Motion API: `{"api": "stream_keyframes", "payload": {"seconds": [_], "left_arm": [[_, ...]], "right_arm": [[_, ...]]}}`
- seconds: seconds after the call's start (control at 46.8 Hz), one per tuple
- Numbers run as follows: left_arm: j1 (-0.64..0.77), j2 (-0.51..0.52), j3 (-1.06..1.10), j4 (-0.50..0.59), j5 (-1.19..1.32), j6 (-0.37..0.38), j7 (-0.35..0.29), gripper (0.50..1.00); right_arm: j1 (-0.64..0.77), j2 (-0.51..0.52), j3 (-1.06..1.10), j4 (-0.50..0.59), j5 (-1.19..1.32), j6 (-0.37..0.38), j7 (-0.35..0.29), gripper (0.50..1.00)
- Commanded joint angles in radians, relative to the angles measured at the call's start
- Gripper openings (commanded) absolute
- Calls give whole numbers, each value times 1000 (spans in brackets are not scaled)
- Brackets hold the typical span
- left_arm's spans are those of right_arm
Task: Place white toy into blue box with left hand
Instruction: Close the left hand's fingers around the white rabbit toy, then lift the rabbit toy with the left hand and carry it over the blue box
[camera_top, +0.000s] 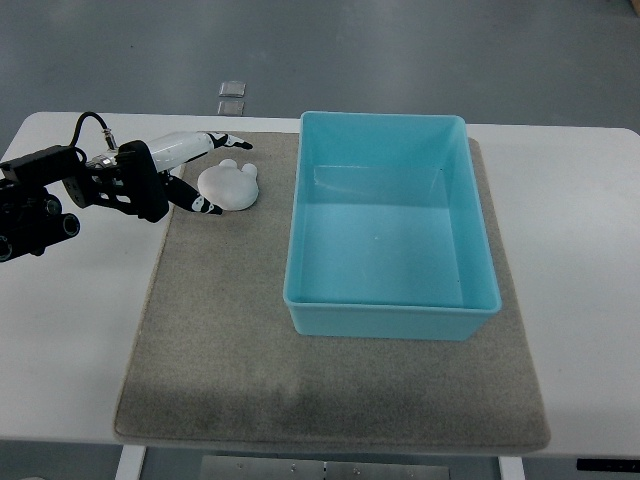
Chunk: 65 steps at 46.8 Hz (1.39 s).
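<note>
Small rounded white toy (229, 186) with two ear-like bumps, on grey mat (230, 350), left hand (195, 172) fingers spread around it, blue box (388, 305) beside

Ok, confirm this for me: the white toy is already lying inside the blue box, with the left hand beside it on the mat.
Not right. The top view shows the white toy lying on the grey mat, left of the blue box, which has nothing in it. The left hand is beside the toy on the mat, fingers spread around it, as you said.
</note>
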Motion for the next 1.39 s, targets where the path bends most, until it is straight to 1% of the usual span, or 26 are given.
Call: {"api": "stream_keyframes", "payload": {"seconds": [0.0,0.086,0.128,0.235,0.278,0.364,0.492,0.556,0.578,0.599,0.642,0.684,0.727,0.77,0.834,0.856,1.07,1.134,1.219,1.369], "left_arm": [[0,-25,9,22,0,0,0,921],[2,-36,11,51,0,0,0,915],[2,-36,17,53,2,0,0,900],[2,-39,20,59,2,0,0,885],[2,-39,28,59,2,0,0,868],[2,-39,46,59,2,2,0,857],[3,-39,51,59,2,2,0,821],[3,-39,51,59,2,2,0,786],[3,-39,49,59,2,2,0,782],[3,-39,49,57,2,2,0,769],[3,-39,49,57,2,2,2,716],[3,-40,49,57,2,2,2,677],[3,-47,49,57,2,2,3,619],[3,-53,49,57,2,2,5,572],[3,-54,49,57,2,2,6,508],[3,-54,49,57,2,2,6,500],[-11,-44,25,53,-14,6,5,500],[-18,-37,3,53,-14,23,5,500],[-49,-18,-50,50,-8,54,5,500],[-107,-13,-129,30,-6,60,2,500]], "right_arm": [[0,0,0,0,1,0,0,936],[0,0,0,0,1,0,0,936],[0,0,0,0,1,0,0,936],[0,0,0,0,-1,0,0,936],[0,0,0,0,-1,0,0,936],[0,0,0,1,-1,0,0,936],[0,0,0,0,-1,0,0,936],[0,0,0,0,1,0,0,936],[0,0,0,0,-1,0,0,936],[0,0,0,0,1,0,0,936],[0,0,0,0,-1,0,0,936],[0,0,0,0,1,0,0,936],[0,0,0,0,-1,0,0,936],[0,0,0,0,1,0,0,936],[0,0,0,0,-1,0,0,936],[0,0,0,1,-1,0,0,936],[0,0,0,0,1,0,0,936],[0,0,0,0,-1,0,0,936],[0,0,0,0,1,0,0,936],[0,0,0,0,1,0,0,936]]}}
